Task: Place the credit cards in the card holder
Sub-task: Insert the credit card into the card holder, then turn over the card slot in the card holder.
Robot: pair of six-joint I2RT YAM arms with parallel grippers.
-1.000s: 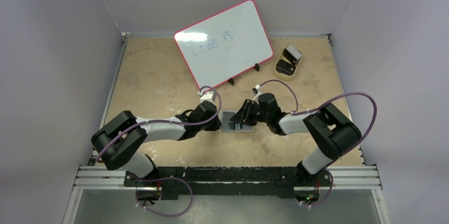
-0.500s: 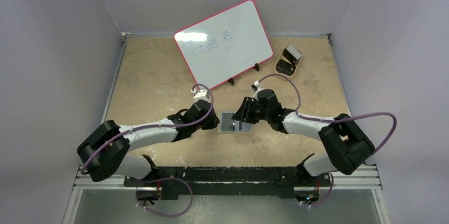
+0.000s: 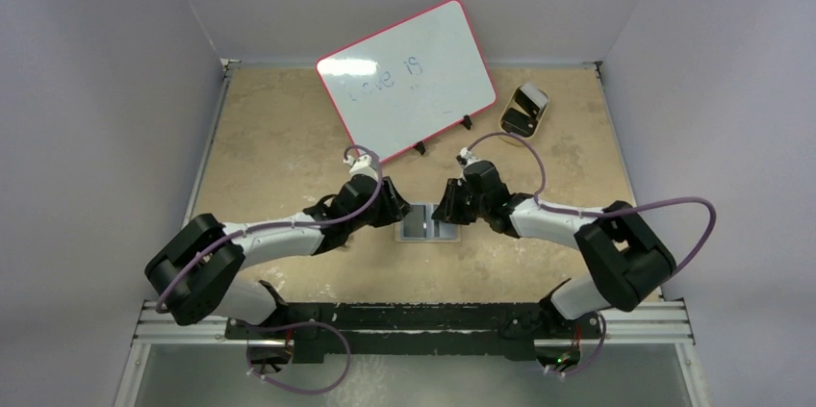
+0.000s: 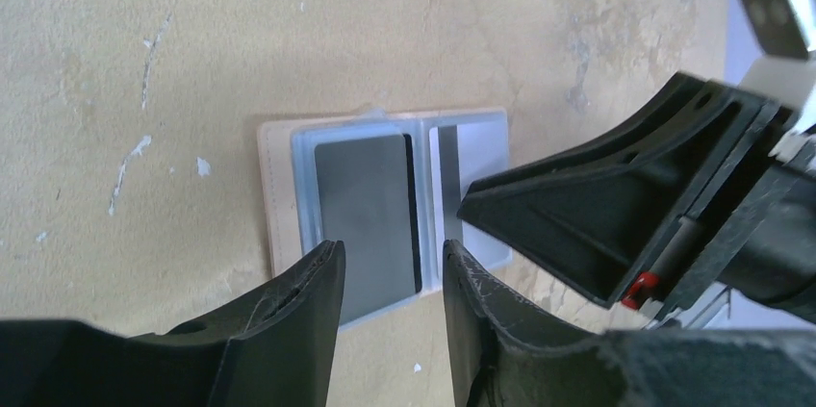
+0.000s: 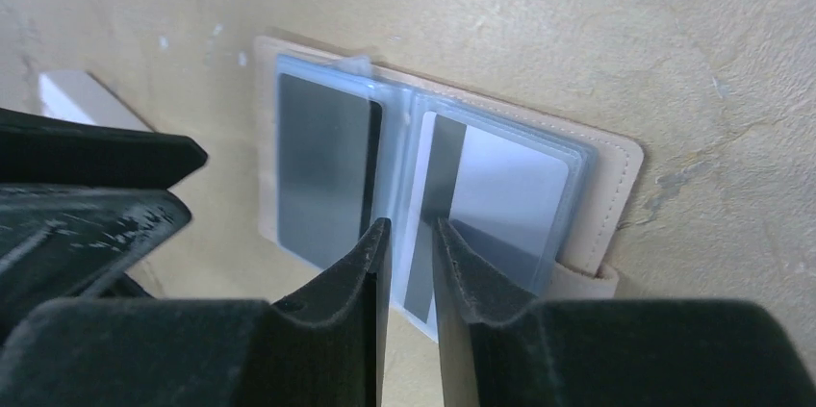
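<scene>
The beige card holder [image 3: 427, 225] lies open and flat on the table between my two grippers. Its clear sleeves hold a dark grey credit card [image 4: 364, 219] on one side and a pale card with a dark stripe [image 5: 500, 197] on the other. The dark grey card also shows in the right wrist view [image 5: 322, 171]. My left gripper [image 4: 390, 270] is open and empty, just above the near edge of the grey card. My right gripper [image 5: 409, 234] hovers over the holder's centre fold, its jaws a narrow gap apart with nothing between them.
A red-framed whiteboard [image 3: 409, 75] stands propped at the back centre. A tan oval tray with a dark interior [image 3: 524, 111] sits at the back right. Both grippers [image 3: 395, 215] [image 3: 445, 211] are close together over the card holder.
My left gripper has risen and shifted slightly toward the far side, my right gripper has shifted slightly to the right over the card holder, and the arms' elbows have swung. The card holder stays open in the same place.
</scene>
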